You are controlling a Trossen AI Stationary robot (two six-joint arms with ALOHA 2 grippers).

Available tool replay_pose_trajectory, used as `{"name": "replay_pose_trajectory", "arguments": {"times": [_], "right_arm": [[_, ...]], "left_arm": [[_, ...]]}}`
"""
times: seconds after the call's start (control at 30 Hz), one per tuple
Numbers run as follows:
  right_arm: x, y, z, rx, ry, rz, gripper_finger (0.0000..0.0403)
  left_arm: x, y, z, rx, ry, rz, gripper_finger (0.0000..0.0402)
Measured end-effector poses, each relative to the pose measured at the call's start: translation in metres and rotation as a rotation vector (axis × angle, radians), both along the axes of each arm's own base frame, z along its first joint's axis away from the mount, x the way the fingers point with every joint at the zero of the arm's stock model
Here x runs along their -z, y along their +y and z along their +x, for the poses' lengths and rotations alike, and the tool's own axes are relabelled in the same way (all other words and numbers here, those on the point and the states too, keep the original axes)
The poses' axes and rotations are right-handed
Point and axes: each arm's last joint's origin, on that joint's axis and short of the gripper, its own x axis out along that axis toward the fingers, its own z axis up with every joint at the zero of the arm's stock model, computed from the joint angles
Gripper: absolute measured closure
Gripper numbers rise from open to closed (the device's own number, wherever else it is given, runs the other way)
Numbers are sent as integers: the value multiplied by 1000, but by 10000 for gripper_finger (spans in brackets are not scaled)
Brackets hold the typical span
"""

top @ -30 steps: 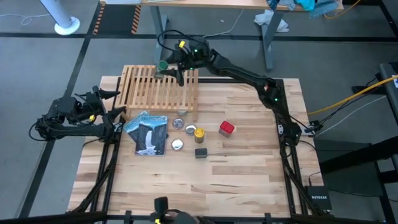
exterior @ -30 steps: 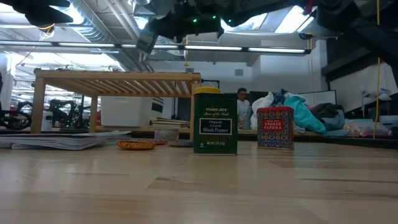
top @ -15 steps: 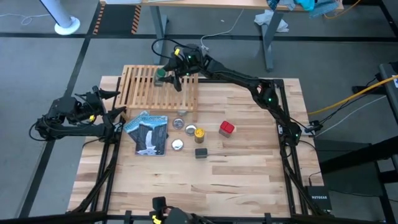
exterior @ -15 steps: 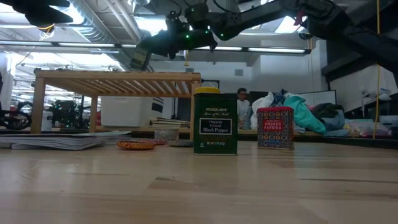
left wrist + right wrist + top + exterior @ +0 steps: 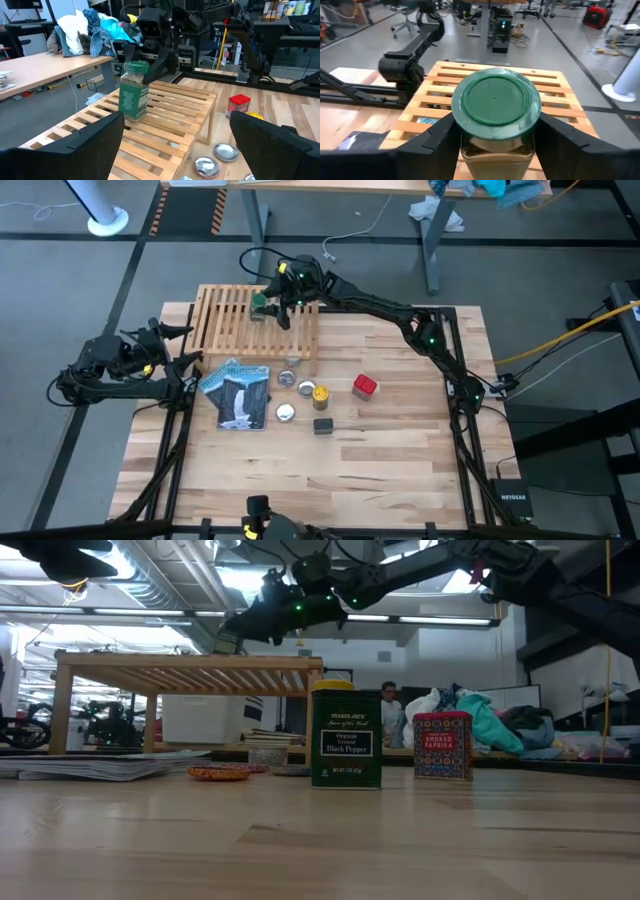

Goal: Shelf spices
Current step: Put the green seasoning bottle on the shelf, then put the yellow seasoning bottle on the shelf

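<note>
The table [image 5: 400, 450] bears the shelf [image 5: 232, 332], a packet [image 5: 240, 394], tins and jars.

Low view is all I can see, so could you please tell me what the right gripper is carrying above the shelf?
Observer: The right gripper is shut on the green-capped jar, with a finger on each side.
Operator: Thank you. Is the jar down on the shelf?
Observer: In the left wrist view it stands upright, and its base looks to be on the slats of the shelf, near the far edge.
Operator: And where is the left arm, please?
Observer: The left gripper waits open at the table's left edge, beside the shelf.
</note>
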Motion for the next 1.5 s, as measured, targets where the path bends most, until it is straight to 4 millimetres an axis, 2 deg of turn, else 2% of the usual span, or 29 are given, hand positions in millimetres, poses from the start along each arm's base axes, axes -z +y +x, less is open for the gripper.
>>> {"name": "replay_pose_trajectory", "arguments": {"times": [0.93, 1.27, 1.5], "right_arm": [[-5, 4, 4, 37, -44, -38, 66], [-27, 4, 2, 36, -92, -56, 63], [-45, 8, -7, 34, -95, -64, 63]], "left_arm": [[0, 0, 0, 1, 0, 1, 45], [0, 0, 0, 0, 0, 1, 45], [0, 0, 0, 1, -1, 1, 45]]}}
